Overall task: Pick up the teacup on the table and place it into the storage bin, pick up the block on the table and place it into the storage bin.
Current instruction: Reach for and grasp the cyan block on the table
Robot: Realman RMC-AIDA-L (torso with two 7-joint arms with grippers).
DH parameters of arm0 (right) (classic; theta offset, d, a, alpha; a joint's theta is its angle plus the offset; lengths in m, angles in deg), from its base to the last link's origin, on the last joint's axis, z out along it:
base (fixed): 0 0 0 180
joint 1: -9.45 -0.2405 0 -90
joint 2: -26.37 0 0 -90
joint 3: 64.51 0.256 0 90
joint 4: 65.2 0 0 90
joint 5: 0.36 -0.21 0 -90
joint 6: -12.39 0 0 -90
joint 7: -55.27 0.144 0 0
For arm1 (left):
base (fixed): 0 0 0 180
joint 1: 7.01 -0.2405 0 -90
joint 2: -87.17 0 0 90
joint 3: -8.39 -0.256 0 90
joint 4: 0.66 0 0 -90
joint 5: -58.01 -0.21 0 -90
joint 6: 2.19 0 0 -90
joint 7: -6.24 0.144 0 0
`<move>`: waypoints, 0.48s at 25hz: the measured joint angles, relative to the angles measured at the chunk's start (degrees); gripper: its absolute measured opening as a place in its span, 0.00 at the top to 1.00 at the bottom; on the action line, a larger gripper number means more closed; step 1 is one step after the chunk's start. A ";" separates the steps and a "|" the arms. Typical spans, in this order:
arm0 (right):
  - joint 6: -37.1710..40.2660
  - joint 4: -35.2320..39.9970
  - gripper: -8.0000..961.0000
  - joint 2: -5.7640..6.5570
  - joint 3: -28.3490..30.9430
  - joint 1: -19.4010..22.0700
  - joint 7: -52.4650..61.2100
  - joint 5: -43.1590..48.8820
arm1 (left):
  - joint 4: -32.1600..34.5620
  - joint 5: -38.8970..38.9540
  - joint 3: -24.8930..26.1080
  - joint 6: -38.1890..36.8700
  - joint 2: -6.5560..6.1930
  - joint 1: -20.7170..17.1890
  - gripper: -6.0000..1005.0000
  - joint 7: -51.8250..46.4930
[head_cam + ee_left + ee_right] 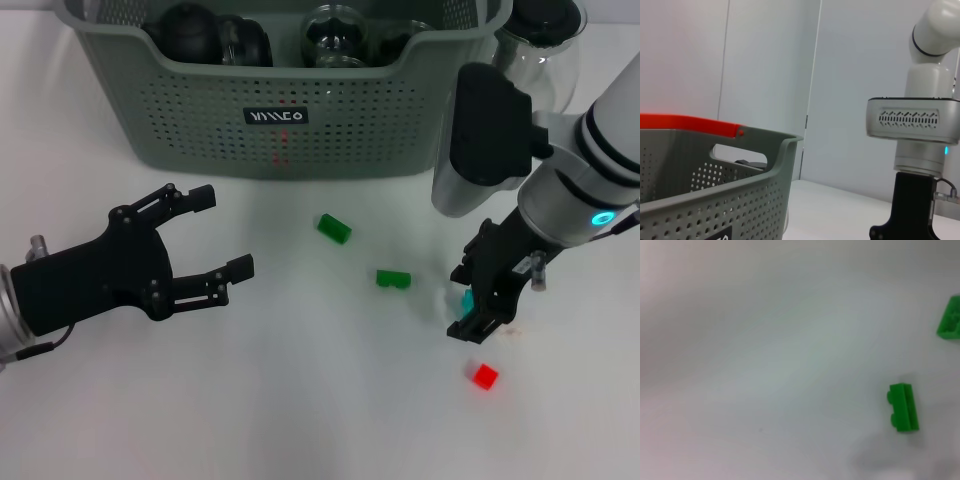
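Observation:
The grey-green storage bin (290, 110) stands at the back, and its perforated wall (715, 200) shows at the lower left of the left wrist view. Dark teacups (205, 35) and glass pieces lie inside it; no teacup shows on the table. Two green blocks (334, 228) (393, 279) and a red block (485, 376) lie on the white table. My right gripper (463, 302) hangs low at the right, open, with a small teal block (468, 298) between its fingers. My left gripper (224, 232) hovers open and empty at the left. The right wrist view shows both green blocks (903, 407) (951, 317).
A clear glass pitcher (540, 40) with a black lid stands right of the bin, behind my right arm (912, 130). The red block lies just in front of the right gripper. White table (320, 400) spreads between the two arms.

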 joint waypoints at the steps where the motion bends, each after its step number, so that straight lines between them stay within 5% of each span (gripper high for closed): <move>1: -0.29 -0.48 0.28 0.01 -0.12 0.00 -0.06 -0.15 | -0.02 0.00 0.01 0.08 0.02 0.01 0.06 0.00; 12: -0.52 -1.22 0.33 0.26 -0.71 -0.04 0.40 0.19 | -0.05 -0.01 0.03 0.16 0.07 0.06 0.06 0.01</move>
